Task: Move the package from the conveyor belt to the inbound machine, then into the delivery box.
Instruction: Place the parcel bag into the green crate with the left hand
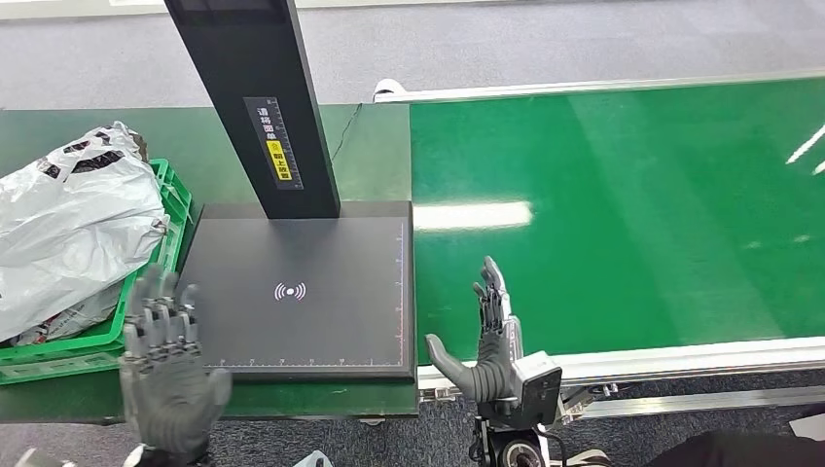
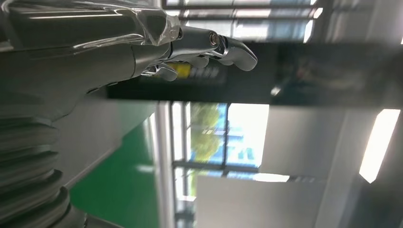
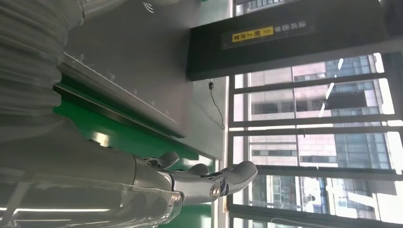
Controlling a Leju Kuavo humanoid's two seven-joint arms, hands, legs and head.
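Both sets of fingers are spreading apart, holding nothing. Left hand (image 1: 167, 375) is hovering by the near left corner of the inbound machine (image 1: 302, 292); right hand (image 1: 486, 341) is waiting upright over the conveyor belt (image 1: 632, 214), likely ready for an incoming parcel. No package is showing on belt or scanner; grey bagged parcels (image 1: 68, 224) are already lying in the green delivery box (image 1: 58, 352). Dark green desk, grey floor, windows beyond.

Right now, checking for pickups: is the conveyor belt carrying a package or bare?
Bare where visible: the green conveyor belt shows only light reflections.
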